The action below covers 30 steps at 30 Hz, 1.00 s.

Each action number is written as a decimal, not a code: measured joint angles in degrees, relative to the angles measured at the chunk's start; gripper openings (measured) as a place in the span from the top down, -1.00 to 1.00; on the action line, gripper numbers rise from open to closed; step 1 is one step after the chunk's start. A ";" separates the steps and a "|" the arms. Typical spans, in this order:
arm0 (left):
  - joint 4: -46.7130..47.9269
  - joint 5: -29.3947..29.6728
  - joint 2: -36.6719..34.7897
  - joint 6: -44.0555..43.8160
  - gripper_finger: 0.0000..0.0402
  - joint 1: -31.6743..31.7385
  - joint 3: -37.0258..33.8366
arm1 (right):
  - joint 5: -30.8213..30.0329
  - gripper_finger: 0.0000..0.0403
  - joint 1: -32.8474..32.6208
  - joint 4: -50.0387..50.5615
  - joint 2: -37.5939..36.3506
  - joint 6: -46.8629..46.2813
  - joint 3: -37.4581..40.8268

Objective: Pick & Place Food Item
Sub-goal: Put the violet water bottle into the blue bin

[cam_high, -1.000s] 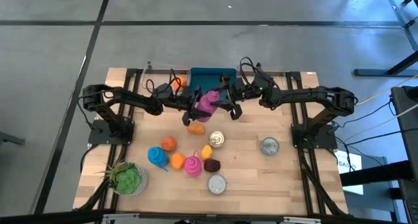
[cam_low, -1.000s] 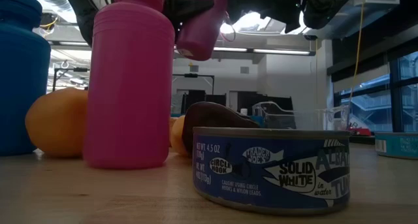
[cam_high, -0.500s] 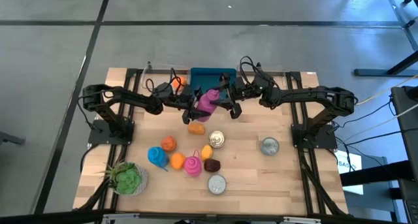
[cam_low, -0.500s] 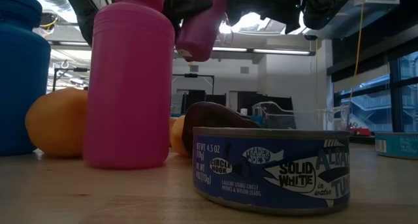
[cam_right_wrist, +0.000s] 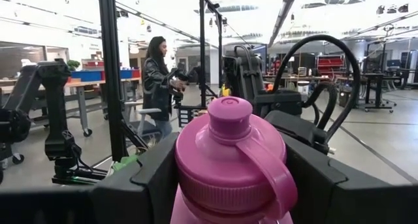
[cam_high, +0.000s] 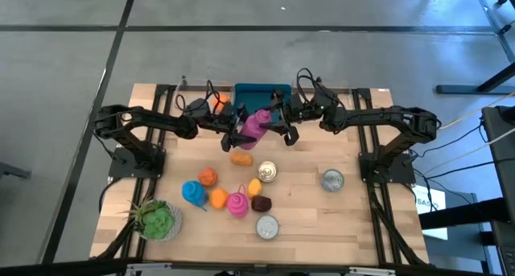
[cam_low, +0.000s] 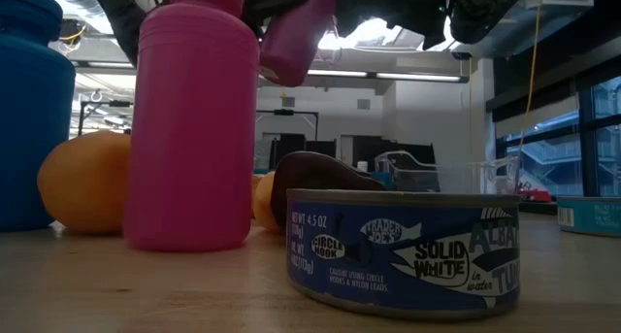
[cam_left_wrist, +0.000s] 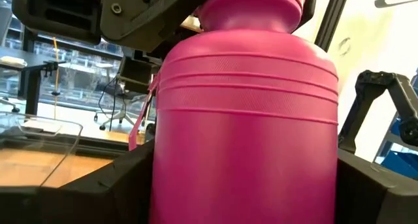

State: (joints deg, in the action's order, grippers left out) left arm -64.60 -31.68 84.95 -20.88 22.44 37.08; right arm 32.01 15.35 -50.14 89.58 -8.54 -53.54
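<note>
A magenta plastic bottle with a looped cap hangs tilted in the air between both arms, just near of the teal bin at the table's far edge. My left gripper comes at it from the left. My right gripper comes from the right. The bottle's body fills the left wrist view. Its cap faces the right wrist camera. In the low view only its lower end shows, high above the table. My left gripper pinches the bottle's lower body between its two fingers, one on each side, coming level from the table's left. The bottle is lifted clear and tilted. My right gripper has its fingers on either side of the bottle's shoulder below the cap, coming level from the right.
On the near half of the table stand a blue bottle, a pink bottle, several orange food pieces, a brown piece, tuna cans and a green plant. A person shows in the room beyond.
The bottle has risen slightly between the two grippers, still held by both. The left arm's elbow has shifted a little toward the table's left edge.
</note>
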 joint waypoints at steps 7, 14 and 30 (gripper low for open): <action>0.18 -1.37 -0.55 -1.06 -0.66 0.09 0.00 | 0.39 -0.06 1.04 0.01 0.00 -0.64 0.00; 0.59 -2.39 -2.15 -1.35 -0.66 0.33 0.00 | 0.45 -0.05 1.65 -0.40 -0.04 -1.33 -0.24; 1.11 -0.13 -2.15 0.61 -0.66 0.17 0.00 | 0.82 -0.05 1.71 1.11 -0.04 -0.90 -1.16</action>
State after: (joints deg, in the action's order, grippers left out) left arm -63.49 -31.80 82.81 -20.28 22.60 37.08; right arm 32.83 17.06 -49.03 89.54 -9.44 -54.70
